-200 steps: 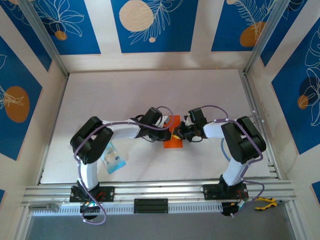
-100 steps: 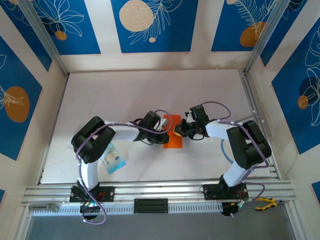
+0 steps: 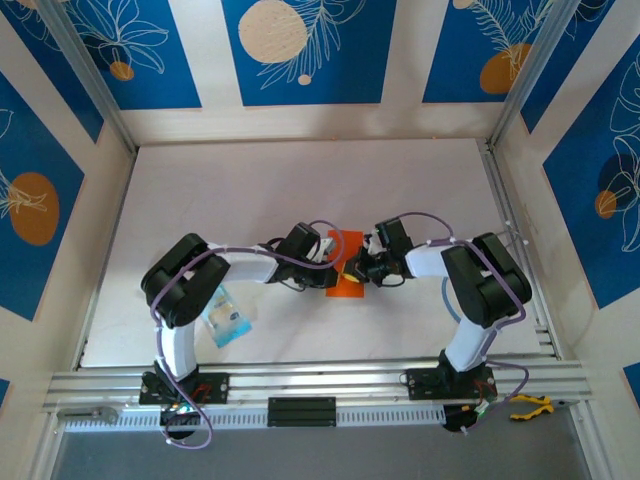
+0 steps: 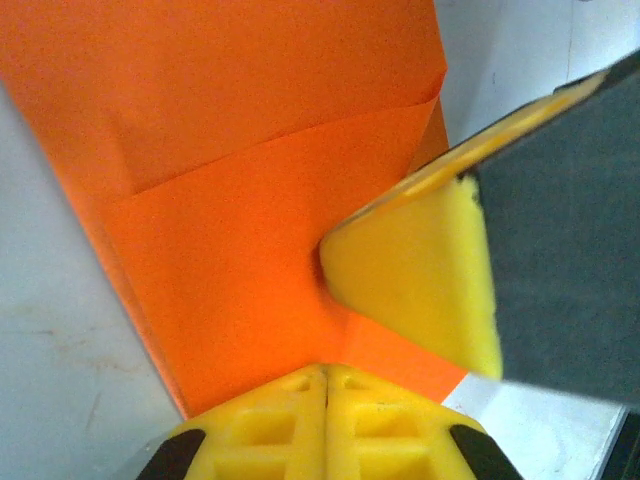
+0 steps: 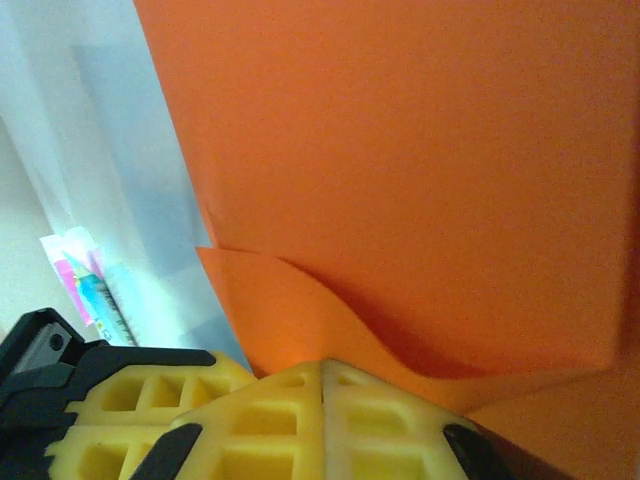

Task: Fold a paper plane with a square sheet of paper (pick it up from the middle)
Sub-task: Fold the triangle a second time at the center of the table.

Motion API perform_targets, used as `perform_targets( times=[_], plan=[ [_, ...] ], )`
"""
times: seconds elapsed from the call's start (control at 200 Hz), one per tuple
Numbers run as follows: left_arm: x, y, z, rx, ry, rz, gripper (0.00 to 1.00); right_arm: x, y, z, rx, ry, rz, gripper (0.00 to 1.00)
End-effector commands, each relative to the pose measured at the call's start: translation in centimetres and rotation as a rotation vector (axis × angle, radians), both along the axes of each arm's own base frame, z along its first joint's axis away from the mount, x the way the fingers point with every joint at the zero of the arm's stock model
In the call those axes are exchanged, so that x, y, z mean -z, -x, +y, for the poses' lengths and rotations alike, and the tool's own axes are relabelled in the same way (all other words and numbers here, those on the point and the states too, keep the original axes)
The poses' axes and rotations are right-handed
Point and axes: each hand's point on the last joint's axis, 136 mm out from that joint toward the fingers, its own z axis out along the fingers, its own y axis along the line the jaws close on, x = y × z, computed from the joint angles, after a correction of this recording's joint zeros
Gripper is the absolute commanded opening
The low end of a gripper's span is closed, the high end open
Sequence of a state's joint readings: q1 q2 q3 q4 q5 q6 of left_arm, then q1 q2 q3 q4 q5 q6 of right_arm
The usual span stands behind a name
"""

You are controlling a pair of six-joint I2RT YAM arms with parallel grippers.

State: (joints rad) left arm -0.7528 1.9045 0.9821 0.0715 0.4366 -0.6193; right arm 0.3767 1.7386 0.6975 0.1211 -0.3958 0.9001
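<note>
The square sheet of paper is bright orange and lies folded into a narrow strip at the table's middle. In the left wrist view, the paper shows a folded flap edge across it. My left gripper is shut, its tips pressing on the paper from the left. My right gripper is shut too, tips against a lifted layer of the paper. Its yellow finger touches the sheet just ahead of my left tips. Nothing shows whether either pinches a layer.
A small blue and clear plastic packet lies beside the left arm's base, seen faintly past the paper's edge. White table stretches behind the grippers. Patterned walls enclose it; a metal rail runs along the front.
The left gripper slid slightly left and down beside the paper. The right arm stretched outward half a second ago, then came back in, its gripper staying on the sheet.
</note>
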Motion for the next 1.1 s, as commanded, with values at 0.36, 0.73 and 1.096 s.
perform_targets(
  times=[0.36, 0.73, 1.096],
  plan=[
    [3.8, 2.5, 3.6, -0.015, -0.15, 0.098, 0.0, 0.6, -4.0, -6.6, 0.183, 0.089, 0.002, 0.0],
    [3.2, 2.3, 3.3, -0.021, -0.138, 0.092, 0.0, -2.6, -2.4, -1.9, 0.044, -0.008, -0.082, 0.01],
    [1.1, 1.7, 2.3, -0.016, -0.079, 0.071, 0.01, 2.5, -0.8, -3.5, 0.095, 0.117, 0.043, 0.0]
  ],
)
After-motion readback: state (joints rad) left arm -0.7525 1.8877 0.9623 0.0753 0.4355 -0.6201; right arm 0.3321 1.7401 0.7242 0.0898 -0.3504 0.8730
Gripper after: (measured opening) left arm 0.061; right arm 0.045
